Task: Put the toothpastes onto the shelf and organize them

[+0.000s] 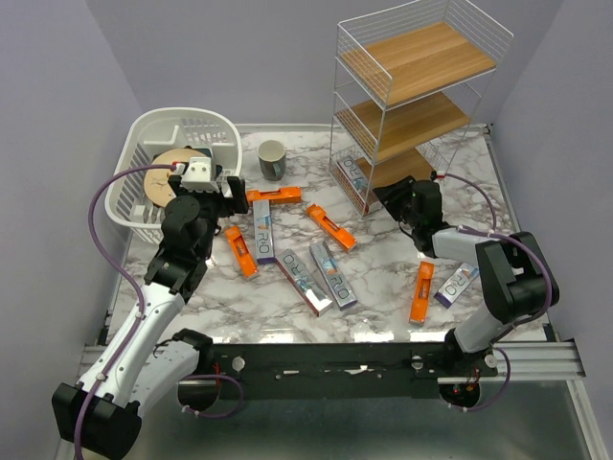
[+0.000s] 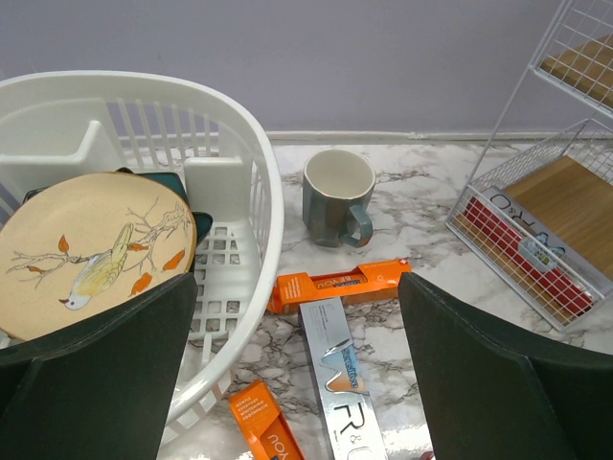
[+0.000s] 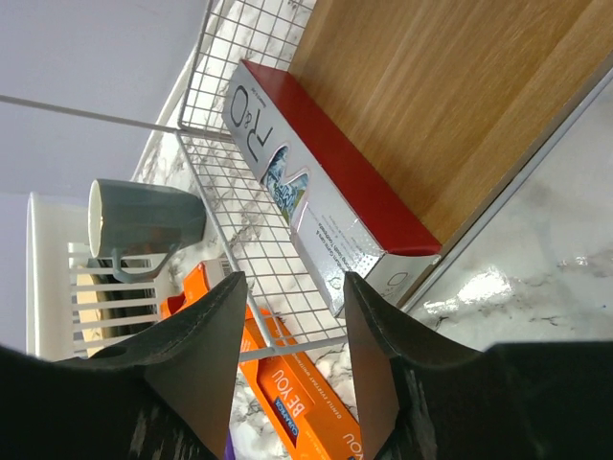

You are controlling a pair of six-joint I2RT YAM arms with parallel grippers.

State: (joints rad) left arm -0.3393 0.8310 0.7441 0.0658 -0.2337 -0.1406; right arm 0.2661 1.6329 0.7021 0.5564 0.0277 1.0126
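Top view: a white wire shelf (image 1: 421, 56) stands at the far right of a marble table (image 1: 383, 321). One silver and red box (image 1: 352, 178) lies on its bottom board. The other toothpastes (image 1: 332, 276) lie scattered across the marble. The right gripper (image 1: 400, 198) sits low at the foot of the shelf, its jaws reaching toward the bottom board. The left gripper (image 1: 228, 190) hovers beside a white basket (image 1: 144, 129).

Left wrist view: the jaws are spread wide and empty above an orange box (image 2: 340, 283), which touches the end of a silver box (image 2: 340, 383). Closing here would catch only air. The silver box is cut off at the bottom edge.

Right wrist view: the fingers stand a little apart with nothing between them, close to the low wire rail and the shelved box. A careless move could snag the wire and shift the box. The upper tiers are out of frame.
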